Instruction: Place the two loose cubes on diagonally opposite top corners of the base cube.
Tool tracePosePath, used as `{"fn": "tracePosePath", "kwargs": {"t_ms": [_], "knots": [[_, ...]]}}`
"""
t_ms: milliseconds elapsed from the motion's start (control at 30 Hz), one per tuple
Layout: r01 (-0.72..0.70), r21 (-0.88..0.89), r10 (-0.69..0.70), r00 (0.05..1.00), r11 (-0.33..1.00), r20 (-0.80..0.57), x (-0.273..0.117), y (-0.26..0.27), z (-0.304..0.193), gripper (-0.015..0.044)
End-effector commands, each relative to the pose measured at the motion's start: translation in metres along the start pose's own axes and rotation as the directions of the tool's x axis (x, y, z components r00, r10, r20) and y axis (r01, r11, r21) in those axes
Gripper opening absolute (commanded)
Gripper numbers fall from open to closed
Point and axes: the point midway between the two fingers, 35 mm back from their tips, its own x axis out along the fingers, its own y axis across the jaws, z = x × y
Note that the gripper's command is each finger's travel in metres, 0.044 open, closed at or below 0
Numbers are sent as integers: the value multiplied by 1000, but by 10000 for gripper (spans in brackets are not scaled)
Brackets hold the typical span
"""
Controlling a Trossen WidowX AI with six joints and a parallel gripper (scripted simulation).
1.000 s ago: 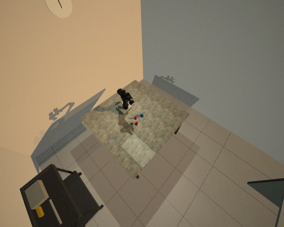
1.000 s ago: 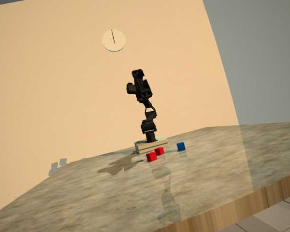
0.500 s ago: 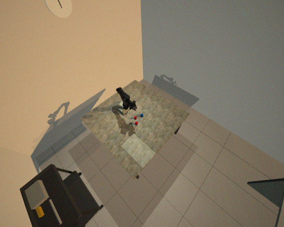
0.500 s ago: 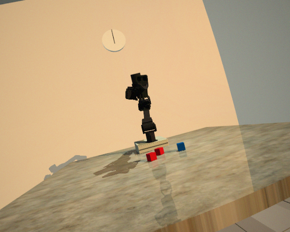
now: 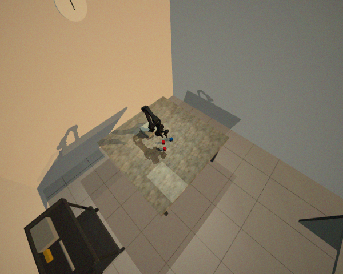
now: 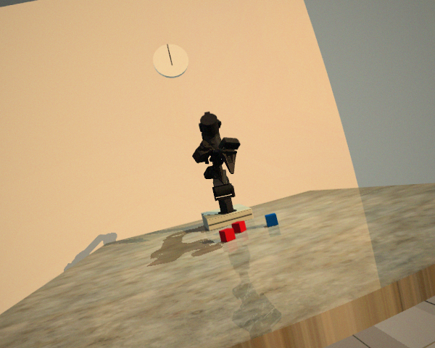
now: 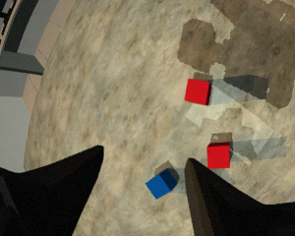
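Observation:
A blue cube stands on the table. One red cube stands nearer the arm's base, and a second red cube stands farther out. All three are apart, with none stacked. I cannot tell by looks which cube is the fixed base. My gripper is open and empty, well above the table. In the wrist view the blue cube shows between the fingers, lower down, and both red cubes show to the right.
The arm's pale base block stands behind the cubes on the stone-patterned table. A pale rectangular patch lies toward the table's bottom corner in the top view. A dark cart stands on the floor, away from the table.

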Motion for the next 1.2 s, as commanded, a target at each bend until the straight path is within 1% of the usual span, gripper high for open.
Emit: {"fn": "tracePosePath", "kwargs": {"t_ms": [0, 167, 233, 300, 500, 700, 767, 1167], "knots": [[137, -92, -142, 988, 986, -56, 12, -12, -6, 265], [307, -247, -347, 927, 919, -138, 24, -33, -17, 265], [362, -314, -426, 889, 878, -167, 26, -41, -22, 265], [392, -359, -476, 860, 847, -184, 28, -46, -25, 265], [396, -364, -482, 856, 843, -186, 32, -49, -26, 265], [396, -365, -483, 856, 843, -186, 72, -71, -34, 265], [396, -365, -483, 856, 843, -186, 80, -76, -36, 265], [396, -365, -483, 856, 843, -186, 95, -85, -40, 265]]}}
